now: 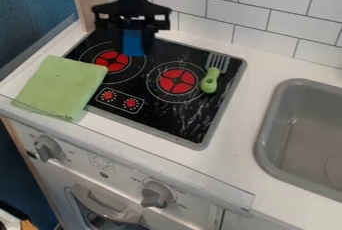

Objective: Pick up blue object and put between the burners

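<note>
At the left, a green cloth point(60, 86) is lying flat, partly on the black cooktop point(194, 119) and partly on the white counter point(234, 134) at the cooktop's left side. In front of the cooktop and lower, toward its left, a grey knob point(47, 148) is on the front panel, with small marks around it which are too small to read.

In the left part of the cooktop there is the left burner point(112, 61), red with thin pale rings. Near the cooktop's front edge, a printed frame point(120, 100) surrounds two red dials with small white marks; I cannot read any letter there.

Over the rear left part of the cooktop, the end effector point(133, 52) hangs downward, clamped on the blue object point(133, 41), which is between its two fingers. I cannot tell if this object touches the cooktop.

Lower, in front of the cooktop, the second grey knob point(157, 194) also has tiny print beside it, not readable. The right burner point(177, 81) is in the right part of the cooktop. Just beside it, a fork with a green handle point(210, 80) lies with its grey tines toward the cooktop's rear. To the right of the cooktop is the grey sink point(264, 146).
</note>
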Robot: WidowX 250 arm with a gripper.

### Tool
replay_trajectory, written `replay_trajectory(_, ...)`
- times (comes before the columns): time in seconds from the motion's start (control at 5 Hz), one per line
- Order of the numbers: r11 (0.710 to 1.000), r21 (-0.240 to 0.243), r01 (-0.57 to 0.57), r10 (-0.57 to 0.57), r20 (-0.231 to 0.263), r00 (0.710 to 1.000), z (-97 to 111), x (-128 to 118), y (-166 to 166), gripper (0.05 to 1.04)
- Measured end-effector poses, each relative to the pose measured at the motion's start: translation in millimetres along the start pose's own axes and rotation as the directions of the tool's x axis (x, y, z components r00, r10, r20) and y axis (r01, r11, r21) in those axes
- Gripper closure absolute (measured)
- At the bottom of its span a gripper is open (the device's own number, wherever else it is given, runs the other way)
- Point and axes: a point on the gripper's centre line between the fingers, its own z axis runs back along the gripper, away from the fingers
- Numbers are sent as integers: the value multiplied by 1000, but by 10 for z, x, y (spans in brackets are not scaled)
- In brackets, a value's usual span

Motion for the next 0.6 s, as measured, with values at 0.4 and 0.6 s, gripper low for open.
replay_trajectory(0.4, 1000, 16, 24, -23, -40, 999, -228, 33, -60, 491)
replay_trajectory(0.6, 999, 31, 23, -22, -50, 999, -241, 29, -71, 417)
